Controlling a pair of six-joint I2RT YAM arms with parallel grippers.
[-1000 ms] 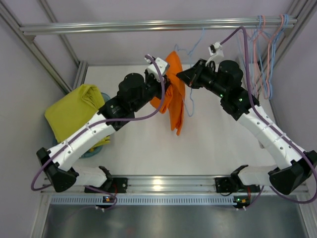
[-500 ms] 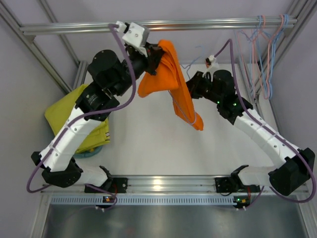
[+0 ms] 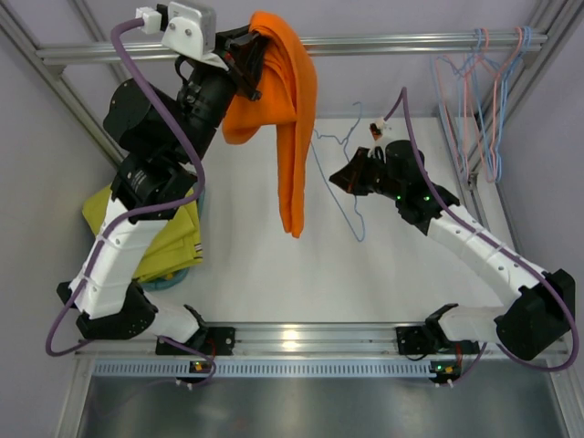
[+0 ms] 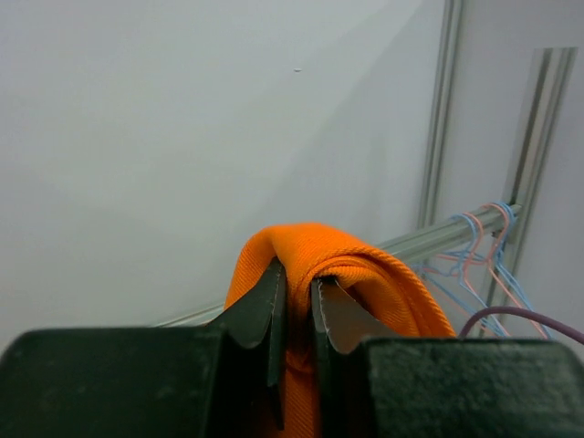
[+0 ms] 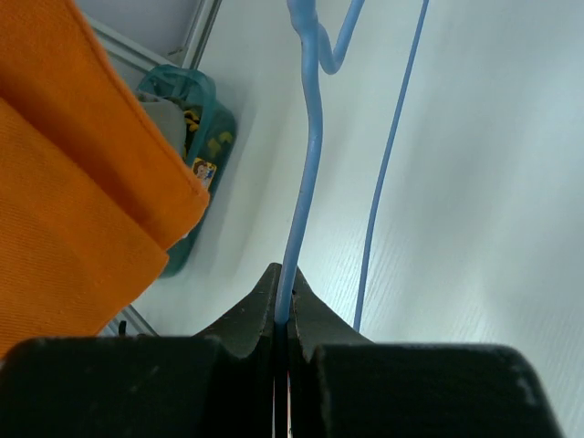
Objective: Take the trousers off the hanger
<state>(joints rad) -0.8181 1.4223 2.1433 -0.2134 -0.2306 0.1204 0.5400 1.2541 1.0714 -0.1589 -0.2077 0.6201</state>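
Note:
The orange trousers [image 3: 290, 119] hang in a long fold from my left gripper [image 3: 248, 66], which is raised high near the back rail and shut on the cloth's top fold [image 4: 310, 251]. In the left wrist view the left gripper [image 4: 298, 292] pinches that fold. My right gripper [image 3: 339, 179] is lower, over the table, shut on the thin blue wire hanger [image 3: 358, 205]. In the right wrist view the right gripper [image 5: 284, 290] clamps the hanger [image 5: 308, 173], and the orange trousers [image 5: 64, 182] hang to its left, apart from the wire. The mustard trousers [image 3: 155, 233] lie at the left.
A teal basket [image 3: 169, 278] sits under the mustard trousers, seen again as the basket [image 5: 196, 119] in the right wrist view. Several spare wire hangers [image 3: 488, 91] hang on the back rail [image 3: 411, 43] at the right. Frame posts stand along both sides.
My left arm has swung up and to the left, lifting the orange trousers away from the hanger. The right gripper stayed shut on the hanger and dropped slightly toward the table.

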